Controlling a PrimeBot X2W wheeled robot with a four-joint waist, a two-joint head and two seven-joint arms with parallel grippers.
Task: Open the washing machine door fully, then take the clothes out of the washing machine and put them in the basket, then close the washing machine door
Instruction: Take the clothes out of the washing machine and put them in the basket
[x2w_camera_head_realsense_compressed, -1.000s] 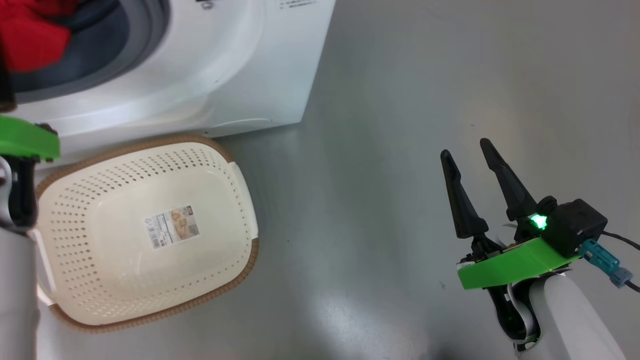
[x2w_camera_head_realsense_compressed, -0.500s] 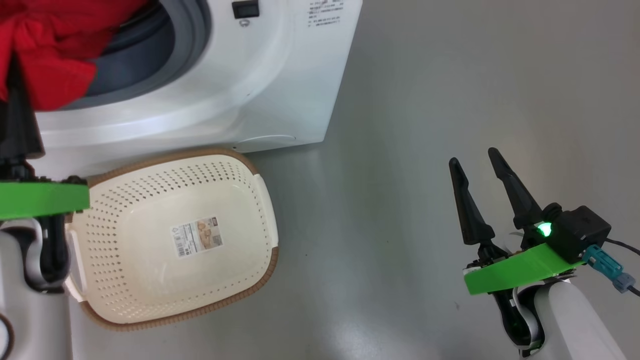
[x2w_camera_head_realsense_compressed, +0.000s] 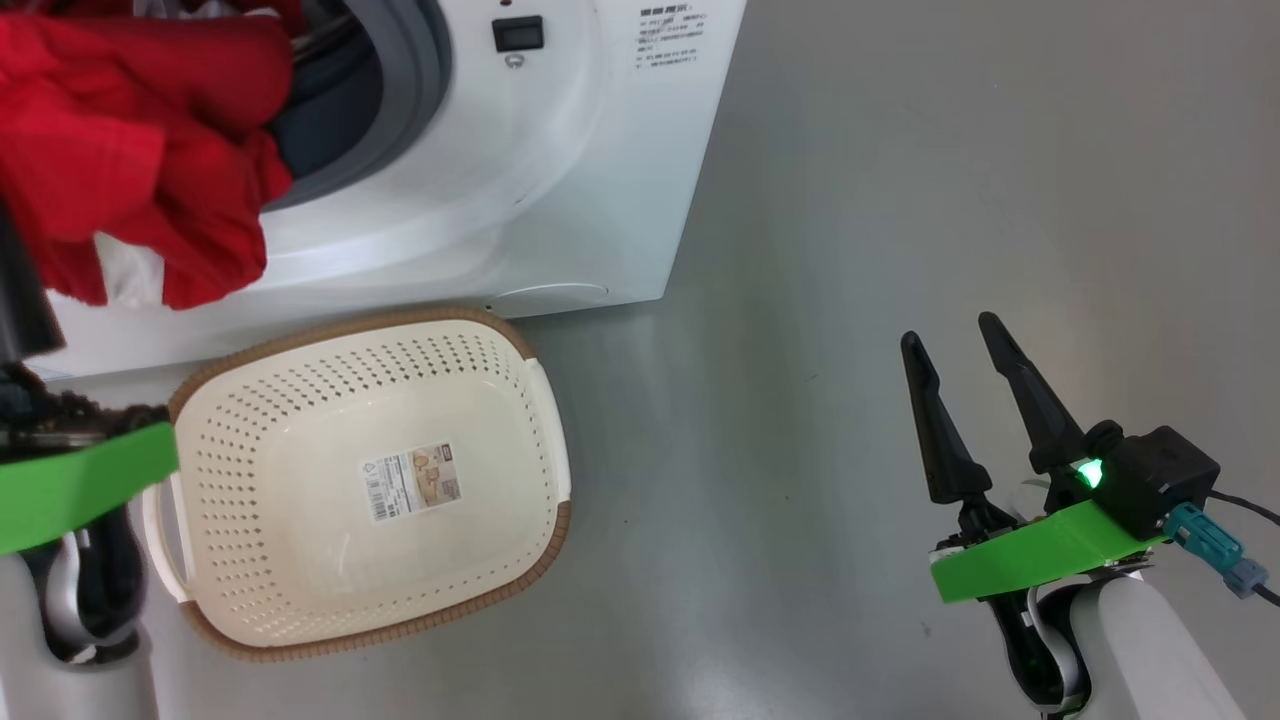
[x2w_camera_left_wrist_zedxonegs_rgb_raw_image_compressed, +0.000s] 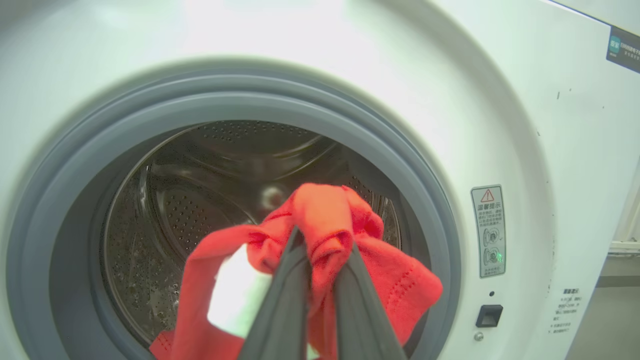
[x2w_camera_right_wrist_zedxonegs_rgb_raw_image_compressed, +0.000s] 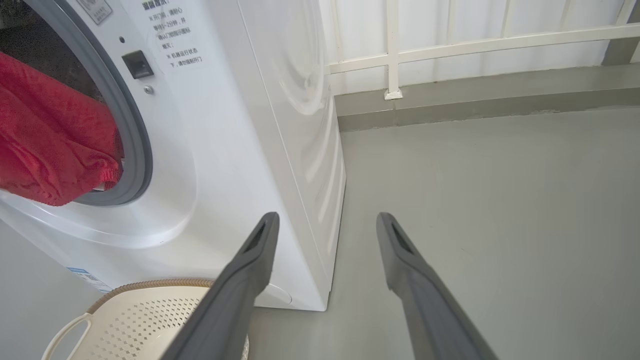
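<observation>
Left fingers (x2w_camera_left_wrist_zedxonegs_rgb_raw_image_compressed: 282, 305) pinch clothes (x2w_camera_left_wrist_zedxonegs_rgb_raw_image_compressed: 320, 215) outside washing machine (x2w_camera_head_realsense_compressed: 600, 150) mouth, held clear for the near basket (x2w_camera_head_realsense_compressed: 350, 323); right fingers (x2w_camera_head_realsense_compressed: 932, 430) spread, idle.

left gripper (x2w_camera_left_wrist_zedxonegs_rgb_raw_image_compressed: 324, 242) | jaws pinched on red clothes (x2w_camera_left_wrist_zedxonegs_rgb_raw_image_compressed: 400, 285) | bunch hangs before drum (x2w_camera_left_wrist_zedxonegs_rgb_raw_image_compressed: 200, 170) of washing machine (x2w_camera_left_wrist_zedxonegs_rgb_raw_image_compressed: 500, 125)

**Bright, even light from above; we see soft shadows and patches of glare.**
In the head view, pale glare pools on the floor (x2w_camera_head_realsense_compressed: 700, 620). In the left wrist view, the top of the washer (x2w_camera_left_wrist_zedxonegs_rgb_raw_image_compressed: 260, 35) front blows out to white, and the left gripper (x2w_camera_left_wrist_zedxonegs_rgb_raw_image_compressed: 322, 239) and clothes (x2w_camera_left_wrist_zedxonegs_rgb_raw_image_compressed: 395, 280) blur close to the lens. The right wrist view's wide lens bends the washer's edges.
</observation>
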